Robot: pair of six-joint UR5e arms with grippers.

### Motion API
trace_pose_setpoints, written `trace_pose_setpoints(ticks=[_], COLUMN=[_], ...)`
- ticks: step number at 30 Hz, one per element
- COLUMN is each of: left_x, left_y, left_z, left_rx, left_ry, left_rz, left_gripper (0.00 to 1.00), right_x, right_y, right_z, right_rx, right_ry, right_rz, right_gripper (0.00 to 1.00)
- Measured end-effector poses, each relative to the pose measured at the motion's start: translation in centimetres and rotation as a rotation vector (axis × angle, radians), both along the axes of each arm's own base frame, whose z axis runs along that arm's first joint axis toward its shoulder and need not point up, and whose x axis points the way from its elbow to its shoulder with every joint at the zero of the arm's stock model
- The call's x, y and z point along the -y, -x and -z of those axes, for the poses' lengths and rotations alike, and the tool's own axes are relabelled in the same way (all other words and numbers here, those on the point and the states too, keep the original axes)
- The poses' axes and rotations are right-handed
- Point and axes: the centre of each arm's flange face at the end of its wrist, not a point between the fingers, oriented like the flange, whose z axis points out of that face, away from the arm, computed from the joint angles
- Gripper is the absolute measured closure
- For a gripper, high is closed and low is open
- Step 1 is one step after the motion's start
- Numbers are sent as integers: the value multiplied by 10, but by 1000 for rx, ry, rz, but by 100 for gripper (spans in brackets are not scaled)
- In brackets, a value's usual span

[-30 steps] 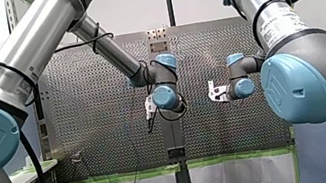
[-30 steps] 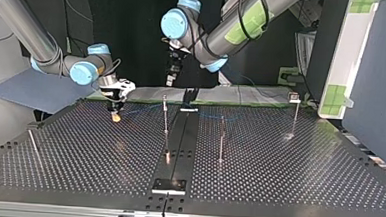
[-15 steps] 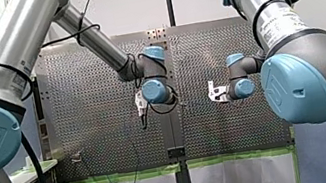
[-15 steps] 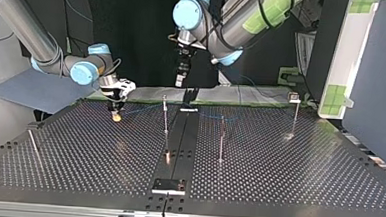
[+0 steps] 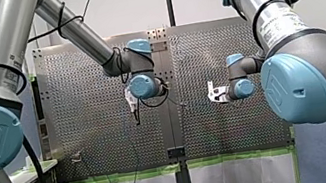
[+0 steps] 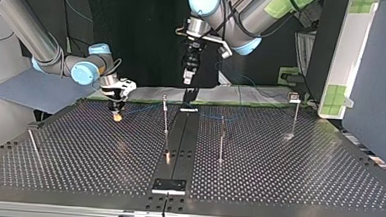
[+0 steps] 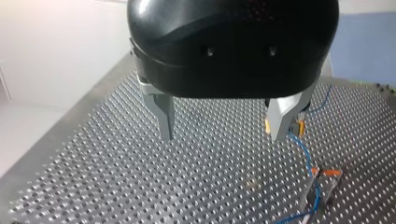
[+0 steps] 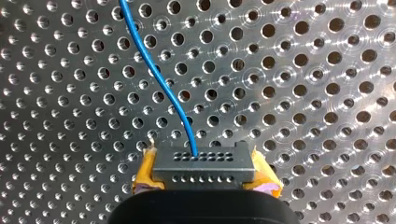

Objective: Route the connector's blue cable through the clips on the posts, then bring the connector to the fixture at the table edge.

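Blue cable may snag a post | right end effector pinches connector | left end effector apart, empty

Blind spots: wrist cams and top cam

Right wrist: the body of my right gripper covers the connector lower half. The yellow pads only peek out at its 3 and 9 o'clock, and the blue cable runs off frame at 11 o'clock. Left wrist: the housing of my left gripper blocks the far table, and its 3 o'clock finger masks most of what's probably my right gripper. Top view: the post clips are too small to tell, cable barely traceable.
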Motion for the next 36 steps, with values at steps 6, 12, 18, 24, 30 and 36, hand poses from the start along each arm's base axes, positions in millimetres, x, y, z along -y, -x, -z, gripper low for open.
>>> trace_pose_setpoints(ticks=[6, 12, 18, 24, 30, 36], left_x=[-9, -18, -32, -49, -61, -69], left_y=[15, 30, 42, 53, 66, 76], left_z=[-8, -13, -18, -27, -32, -2], left_rx=[4, -6, -1, 33, 70, 47], left_ry=[38, 71, 104, 161, 199, 178], left_rz=[43, 79, 64, 44, 52, 56], left_gripper=[2, 2, 2, 2, 2, 2], right_x=[0, 0, 0, -1, -1, -2], right_y=[0, -1, -1, -2, -2, -1], right_z=[0, 1, 1, 2, 3, 4], right_rx=[2, 4, 5, 6, 4, 0], right_ry=[2, 1, 0, -4, -7, -12], right_rz=[-1, -5, -7, -8, -9, -9], right_gripper=[100, 100, 100, 100, 100, 100])
